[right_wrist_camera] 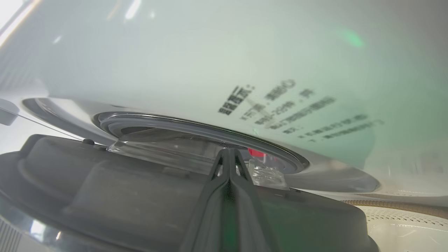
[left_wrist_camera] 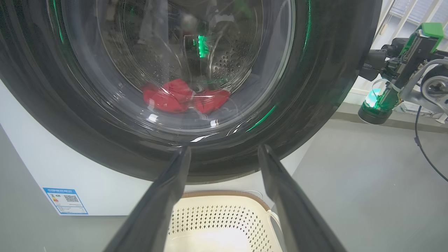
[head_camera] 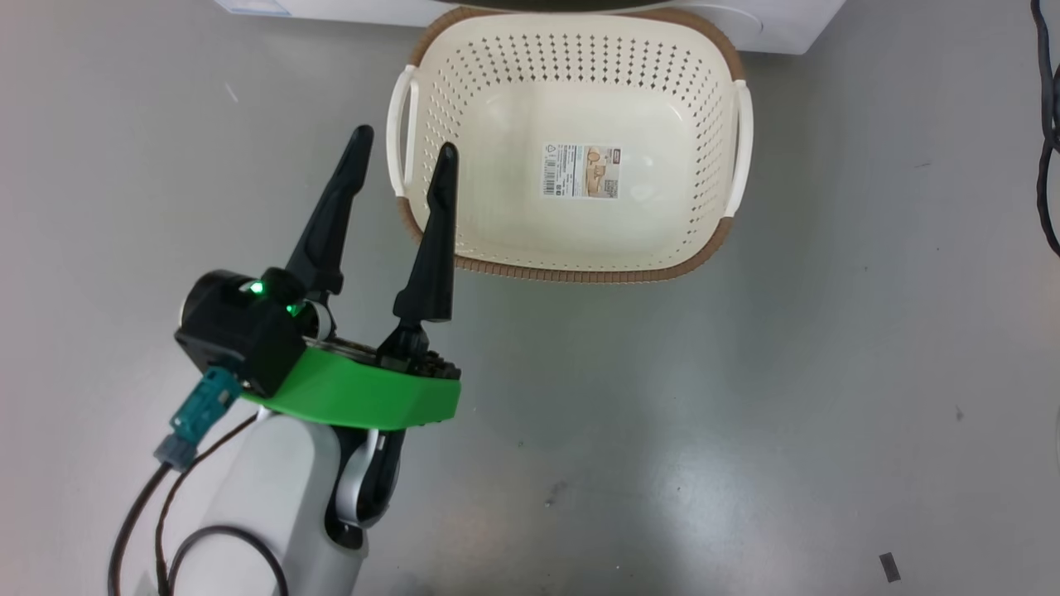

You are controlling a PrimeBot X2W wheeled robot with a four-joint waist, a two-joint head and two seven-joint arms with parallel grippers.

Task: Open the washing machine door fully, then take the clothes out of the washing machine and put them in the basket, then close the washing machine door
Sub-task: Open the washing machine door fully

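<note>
Since the washing machine door (right_wrist_camera: 105, 196) is only ajar, the right gripper (right_wrist_camera: 229, 155), fingers pressed together, must swing it wide; the left gripper (head_camera: 404, 142) hangs spread.

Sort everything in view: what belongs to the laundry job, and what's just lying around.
Job: washing machine, washing machine door, clothes, basket, left hand, right hand.
Lying about: black cable, small dark scrap, both on the floor.

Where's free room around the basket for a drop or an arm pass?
Basket is bare inside but for its sticker. Floor right of it and in front is mostly open. Crowded: its left handle, by the left pincer; the door gap, with the right pincer at it.
</note>
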